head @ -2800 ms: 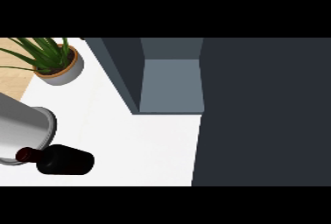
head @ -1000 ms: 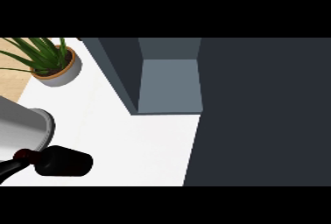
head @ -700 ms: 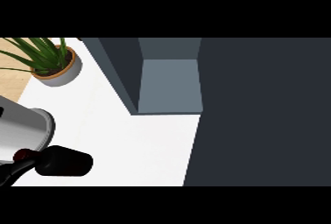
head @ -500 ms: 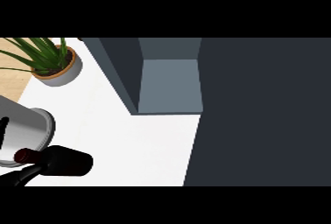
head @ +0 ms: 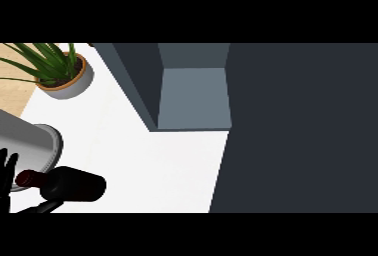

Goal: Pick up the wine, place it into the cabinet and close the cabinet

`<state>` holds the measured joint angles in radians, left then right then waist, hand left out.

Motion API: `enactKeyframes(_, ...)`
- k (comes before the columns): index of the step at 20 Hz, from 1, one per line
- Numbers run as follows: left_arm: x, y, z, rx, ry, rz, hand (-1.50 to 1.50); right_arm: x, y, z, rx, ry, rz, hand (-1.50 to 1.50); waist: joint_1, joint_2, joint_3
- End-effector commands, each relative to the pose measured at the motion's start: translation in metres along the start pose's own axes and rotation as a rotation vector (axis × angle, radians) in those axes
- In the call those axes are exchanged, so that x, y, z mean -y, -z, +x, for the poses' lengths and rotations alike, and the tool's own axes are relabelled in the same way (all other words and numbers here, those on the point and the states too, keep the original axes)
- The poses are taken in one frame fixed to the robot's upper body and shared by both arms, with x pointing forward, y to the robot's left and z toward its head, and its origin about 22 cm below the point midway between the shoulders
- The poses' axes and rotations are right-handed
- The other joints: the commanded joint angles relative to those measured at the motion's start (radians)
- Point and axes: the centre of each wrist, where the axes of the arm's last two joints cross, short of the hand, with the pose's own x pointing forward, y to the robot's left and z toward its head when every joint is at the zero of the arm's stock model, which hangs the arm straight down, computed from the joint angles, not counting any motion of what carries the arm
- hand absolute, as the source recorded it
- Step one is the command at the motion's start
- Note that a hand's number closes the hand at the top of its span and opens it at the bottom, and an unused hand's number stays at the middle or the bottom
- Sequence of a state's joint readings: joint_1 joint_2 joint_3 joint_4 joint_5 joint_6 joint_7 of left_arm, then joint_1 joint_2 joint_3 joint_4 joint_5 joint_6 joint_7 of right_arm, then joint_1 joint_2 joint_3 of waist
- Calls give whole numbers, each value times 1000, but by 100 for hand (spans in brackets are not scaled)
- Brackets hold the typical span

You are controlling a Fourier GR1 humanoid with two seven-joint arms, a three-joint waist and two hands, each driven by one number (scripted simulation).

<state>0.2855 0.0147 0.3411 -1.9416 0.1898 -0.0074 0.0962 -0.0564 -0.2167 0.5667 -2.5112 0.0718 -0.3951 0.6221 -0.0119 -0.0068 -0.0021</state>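
The left hand (head: 7, 172) (only partly in view) seems unclenched, fingers straight; the wine (head: 65, 183) lies just right of it, the cabinet (head: 193, 97) well beyond.

White counter (head: 148, 165) carries a potted plant (head: 63, 70) at the back, the wine (head: 66, 184) near front, cabinet (head: 192, 97) open alongside.

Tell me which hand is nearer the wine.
Left. The left hand is at the view's left edge, fingers up right beside the wine. The right hand is not in view, so only the left can be placed.
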Motion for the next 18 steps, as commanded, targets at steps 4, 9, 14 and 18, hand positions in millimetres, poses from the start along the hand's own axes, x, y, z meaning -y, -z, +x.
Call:
enactKeyframes(4,3,-6,-34,-40,13,-7,-150,-1,-30,31,110,-29,-51,-150,-4,0,0)
enactKeyframes(9,-7,2,-59,-74,-10,3,-150,9,-34,38,104,-45,-31,-150,-4,3,1)
enactKeyframes(14,-51,-16,-84,-101,-2,1,-150,7,-30,36,103,-33,-28,-150,3,2,1)
enactKeyframes(18,-34,0,-108,-72,25,43,-150,2,-30,32,100,-32,-37,-150,-3,3,0)
